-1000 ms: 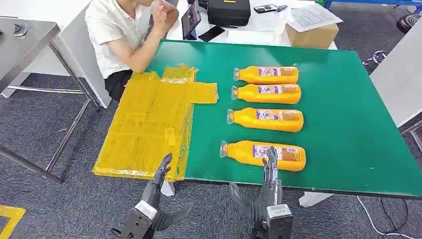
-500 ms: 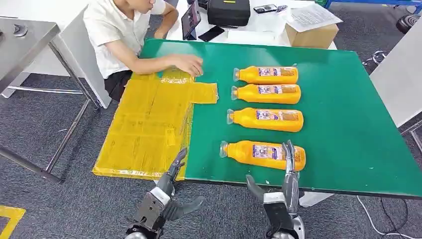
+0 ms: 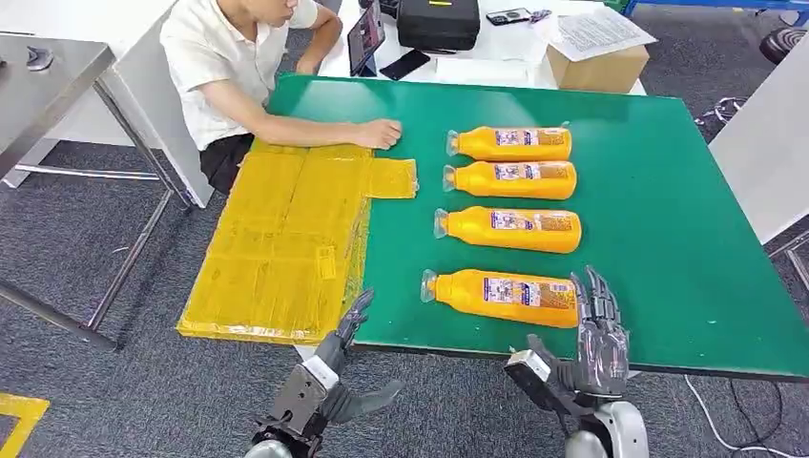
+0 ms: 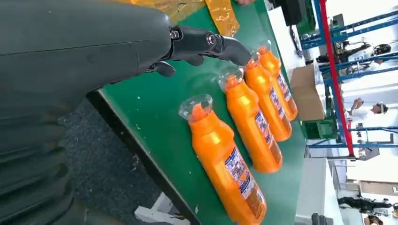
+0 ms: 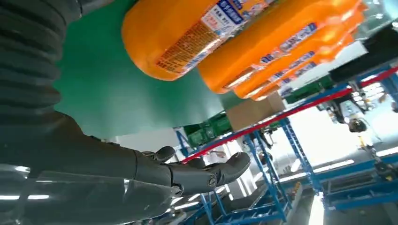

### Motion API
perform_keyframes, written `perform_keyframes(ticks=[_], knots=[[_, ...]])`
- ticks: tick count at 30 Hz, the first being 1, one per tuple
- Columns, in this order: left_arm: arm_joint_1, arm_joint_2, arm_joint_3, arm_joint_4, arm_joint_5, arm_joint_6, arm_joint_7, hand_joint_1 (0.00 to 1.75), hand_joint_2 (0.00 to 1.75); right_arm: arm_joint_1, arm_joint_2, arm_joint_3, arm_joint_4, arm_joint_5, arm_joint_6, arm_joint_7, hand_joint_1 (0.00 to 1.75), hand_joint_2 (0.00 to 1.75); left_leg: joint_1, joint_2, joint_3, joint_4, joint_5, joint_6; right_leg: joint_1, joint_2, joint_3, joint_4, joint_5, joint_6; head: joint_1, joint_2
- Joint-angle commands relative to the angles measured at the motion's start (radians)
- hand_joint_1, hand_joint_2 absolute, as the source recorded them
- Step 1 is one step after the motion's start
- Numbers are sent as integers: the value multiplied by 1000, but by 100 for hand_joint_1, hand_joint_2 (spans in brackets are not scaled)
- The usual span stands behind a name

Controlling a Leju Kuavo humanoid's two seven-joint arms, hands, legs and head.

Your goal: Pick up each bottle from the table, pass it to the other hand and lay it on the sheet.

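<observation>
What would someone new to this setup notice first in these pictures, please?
Four orange bottles lie in a row on the green table, caps pointing toward the yellow sheet that covers the table's left corner. A person sits at the far side with a hand resting on the sheet's far edge. The right robot hand is raised open just past the base of the nearest bottle, and the left robot hand is open by the sheet's near edge.

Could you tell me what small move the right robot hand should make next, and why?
Probably it should ease left and close around the nearest bottle. The right robot hand is open, holding nothing, just beside that bottle's base at the table's near edge, and all four bottles lie on the green top, none on the yellow sheet. The left robot hand is open too, by the sheet.
</observation>
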Motion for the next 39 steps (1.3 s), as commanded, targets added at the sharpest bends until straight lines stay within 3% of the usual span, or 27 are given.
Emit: perform_keyframes(ticks=[1,11,13,20,26,30,35,37,38,39], knots=[[-56,-25,-6,71,7,-21,-7,0,175,-142,-128,117,182,46,43,139,0,175,1,3,5,-1,-2,-1,1,4,5,-1,0,-2,0,0],[-74,-46,1,76,5,-49,-13,0,175,-286,-173,215,328,39,193,171,0,175,0,2,4,-1,0,0,-1,3,3,-1,1,-1,0,0],[-78,-50,-1,79,8,-51,-14,0,175,-317,-176,252,380,96,185,192,0,175,0,3,4,-1,0,-1,0,4,4,-1,1,-1,0,0],[-74,-51,-13,77,8,-54,-13,0,175,-309,-192,307,399,69,254,192,0,175,0,1,7,-1,-1,-1,0,2,7,-2,-1,-2,0,0],[-62,-48,-12,55,-11,-55,-6,0,175,-312,-292,408,352,89,449,237,0,175,0,0,4,0,0,0,0,1,4,-1,0,-1,0,0],[-62,-48,-12,55,-11,-55,-6,0,175,-312,-292,408,352,89,449,237,0,175,0,-1,5,-1,0,-1,0,0,6,-2,0,-2,0,0],[-52,-54,0,49,-25,-58,-1,0,175,-330,-368,485,335,38,597,290,0,175,0,-2,7,-1,0,0,0,-1,8,-1,0,-1,0,0],[-53,-54,-1,51,-26,-59,-1,0,175,-335,-380,488,341,34,603,289,0,175,0,-1,8,-1,0,-1,0,0,9,-2,0,-1,0,0],[-54,-54,-3,54,-27,-60,-1,0,175,-348,-395,505,354,31,621,288,3,175,0,-3,9,-1,0,0,0,-2,9,-2,0,-1,0,0],[-55,-54,-4,55,-29,-61,-2,0,175,-350,-401,504,358,21,626,287,115,175,0,-3,10,-1,0,0,0,-2,11,-2,-1,-1,0,0]])
